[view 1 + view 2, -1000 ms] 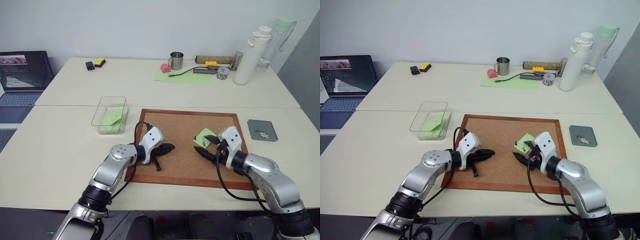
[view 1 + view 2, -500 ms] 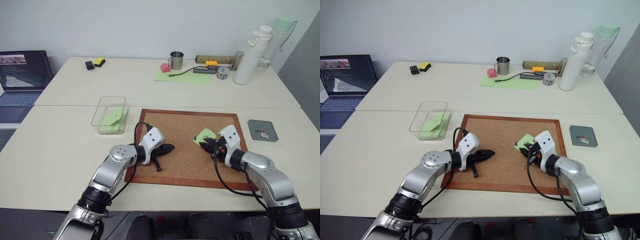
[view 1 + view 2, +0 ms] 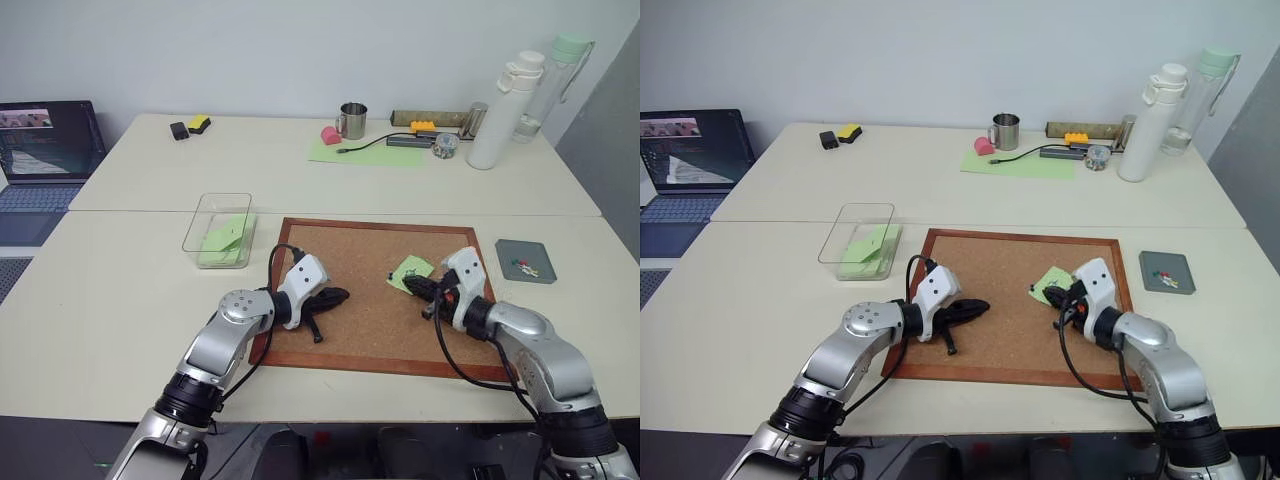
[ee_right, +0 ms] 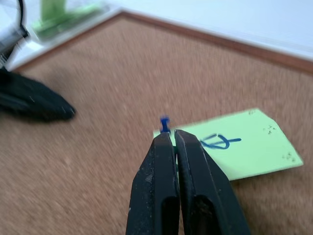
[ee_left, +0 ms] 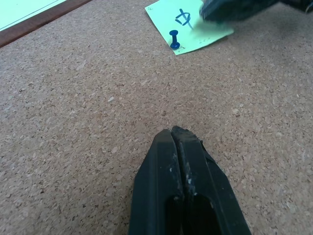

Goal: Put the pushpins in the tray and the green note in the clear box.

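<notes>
Over on the left, the shallow clear plastic box (image 3: 219,241) already has some pale green paper in it. The left gripper (image 3: 333,296) rests on the brown cork board (image 3: 350,262), jaws pressed together on nothing. Further right, the small light green square note (image 3: 411,271) remains pinned at one corner by a dark blue pushpin (image 5: 173,39). The right gripper (image 4: 171,137) sits over the note just beside that pin, jaws together, nothing gripped. The flat dark grey tray (image 3: 524,259) at far right holds a few pins. I'd say this pin and note are left.
</notes>
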`<state>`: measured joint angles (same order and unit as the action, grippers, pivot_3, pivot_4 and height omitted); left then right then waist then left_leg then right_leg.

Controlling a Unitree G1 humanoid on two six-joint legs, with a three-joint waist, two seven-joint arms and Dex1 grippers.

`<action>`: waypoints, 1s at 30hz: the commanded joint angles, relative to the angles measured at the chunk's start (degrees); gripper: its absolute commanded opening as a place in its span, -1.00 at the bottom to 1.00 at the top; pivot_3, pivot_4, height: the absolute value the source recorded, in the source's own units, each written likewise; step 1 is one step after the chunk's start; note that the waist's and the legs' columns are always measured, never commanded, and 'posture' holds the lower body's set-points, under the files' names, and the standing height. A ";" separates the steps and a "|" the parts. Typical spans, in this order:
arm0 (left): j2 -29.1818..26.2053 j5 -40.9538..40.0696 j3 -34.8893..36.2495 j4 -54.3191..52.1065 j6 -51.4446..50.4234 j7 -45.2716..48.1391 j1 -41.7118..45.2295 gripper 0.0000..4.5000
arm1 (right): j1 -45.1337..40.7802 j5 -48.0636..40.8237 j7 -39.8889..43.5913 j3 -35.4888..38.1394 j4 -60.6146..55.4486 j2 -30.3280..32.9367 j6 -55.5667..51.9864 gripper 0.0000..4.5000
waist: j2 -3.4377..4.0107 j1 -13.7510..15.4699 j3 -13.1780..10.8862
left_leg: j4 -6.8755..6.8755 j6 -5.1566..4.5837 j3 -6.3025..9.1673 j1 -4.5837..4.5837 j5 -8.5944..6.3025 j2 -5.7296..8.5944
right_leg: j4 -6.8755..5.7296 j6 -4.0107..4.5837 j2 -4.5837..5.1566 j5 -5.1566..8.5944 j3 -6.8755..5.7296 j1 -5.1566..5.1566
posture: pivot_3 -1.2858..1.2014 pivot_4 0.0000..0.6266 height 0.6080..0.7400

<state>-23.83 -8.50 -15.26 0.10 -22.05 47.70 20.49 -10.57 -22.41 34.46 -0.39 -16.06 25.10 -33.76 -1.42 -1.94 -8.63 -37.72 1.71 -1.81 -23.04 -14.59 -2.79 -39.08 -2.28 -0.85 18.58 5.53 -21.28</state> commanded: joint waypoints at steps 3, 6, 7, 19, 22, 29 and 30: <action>-1.23 1.20 -0.85 2.01 -1.92 0.30 -1.38 -1.00 | -0.83 -4.20 -1.59 3.44 -3.41 -1.72 -1.58 -0.98 | 0.00 0.00 0.00 | 0.00 0.00 0.00 0.00 0.00 0.00 | 0.00 0.00 0.00 0.00 0.01 0.00 | 0.03 -0.52 1.00; -1.23 1.26 -0.88 2.19 -1.85 0.39 -1.26 -1.00 | -1.17 -5.51 -3.09 4.80 -3.63 -2.71 -2.31 -0.98 | 0.00 0.00 0.00 | 0.00 0.00 0.00 0.00 0.00 -0.01 | 0.00 0.00 0.00 0.00 0.00 0.00 | 0.03 -0.52 1.00; -1.27 1.24 -0.86 2.18 -1.84 0.46 -1.27 -1.00 | -1.27 -5.77 -3.60 5.21 -3.70 -2.92 -2.43 -0.98 | 0.00 0.00 0.00 | 0.00 0.00 0.00 0.00 0.00 -0.01 | 0.00 0.00 0.00 0.00 0.00 0.00 | 0.03 -0.52 1.00; -1.71 1.14 -0.80 1.48 -2.09 0.69 -1.87 -1.00 | -6.28 4.81 -16.58 17.96 12.23 5.29 3.47 -0.98 | 0.00 0.05 0.00 | 0.05 0.00 -0.06 -0.01 0.00 0.01 | 0.06 0.00 0.06 0.00 0.03 -0.01 | 0.03 -0.52 1.00; -1.66 1.14 -0.98 1.82 -2.01 0.71 -1.50 -1.00 | -7.85 5.41 -16.34 19.15 17.30 7.00 4.31 -0.98 | 0.02 -0.15 0.01 | 0.19 0.00 -0.14 0.06 0.00 0.05 | 0.07 0.00 0.03 0.00 0.11 -0.03 | 0.03 -0.52 1.00; -2.08 1.15 -1.06 1.71 -1.90 0.99 -1.39 -1.00 | -10.92 5.45 -15.69 20.91 27.07 7.98 5.71 -0.98 | 0.03 -0.20 0.01 | 0.22 0.00 -0.15 0.08 0.00 0.04 | 0.07 0.00 0.06 0.00 0.14 -0.01 | 0.03 -0.52 1.00; -2.19 1.16 -1.05 1.57 -1.94 1.00 -1.49 -1.00 | -11.07 5.18 -15.49 21.16 27.77 7.96 5.75 -0.90 | 0.03 -0.18 0.01 | 0.22 0.00 -0.15 0.07 0.00 0.03 | 0.08 0.00 0.06 0.00 0.13 -0.01 | 0.03 -0.52 1.00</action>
<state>-24.73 -8.61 -15.39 -0.19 -22.05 48.41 20.59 -20.62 -16.83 18.63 18.92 11.31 31.91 -29.37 -1.39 -2.12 -8.62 -37.50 1.71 -1.95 -22.97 -14.59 -2.76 -39.00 -2.28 -0.78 18.59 5.66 -21.29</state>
